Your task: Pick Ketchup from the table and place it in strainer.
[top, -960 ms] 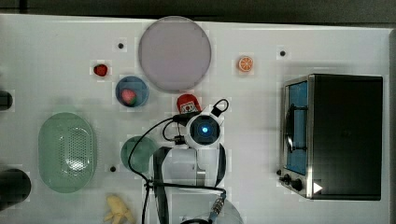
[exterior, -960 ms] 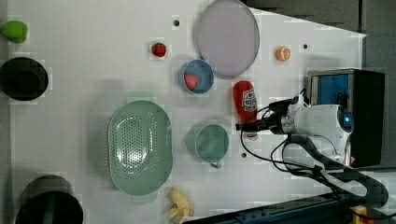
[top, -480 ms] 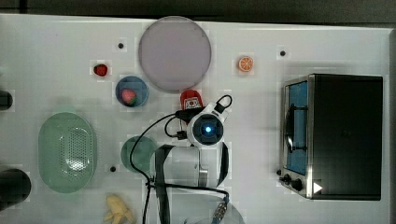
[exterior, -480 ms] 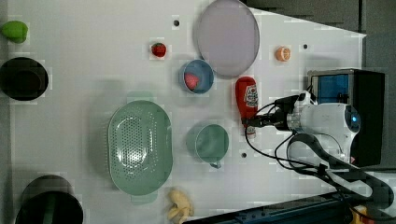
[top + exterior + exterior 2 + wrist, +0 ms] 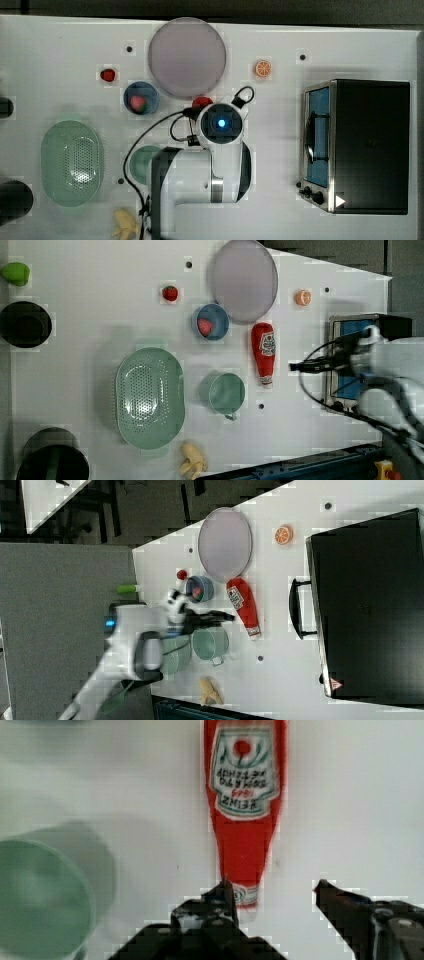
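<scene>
The Ketchup (image 5: 263, 354) lies flat on the white table (image 5: 90, 315), cap toward the green cup (image 5: 225, 392), between the plate and the cup. It also appears as the red bottle (image 5: 243, 606) and in the wrist view (image 5: 245, 805). My gripper (image 5: 272, 892) is open, hovering over the cap end, with one fingertip (image 5: 222, 892) beside the white cap and nothing held. In the left view the gripper (image 5: 296, 366) sits just right of the bottle. The arm covers most of the bottle (image 5: 201, 102) in the top view. The pale green strainer (image 5: 150, 397) stands beyond the cup, at the top view's left (image 5: 72, 162).
A grey-lilac plate (image 5: 244, 280) and a blue bowl (image 5: 212, 322) lie close to the bottle's base. A toaster oven (image 5: 360, 145) stands at the top view's right. A strawberry (image 5: 170, 293), an orange slice (image 5: 302, 297) and a banana (image 5: 192, 460) lie around.
The gripper has shifted toward the left view's right, off the bottle's side, and toward the plate in the top view. The Ketchup has shifted slightly toward the plate.
</scene>
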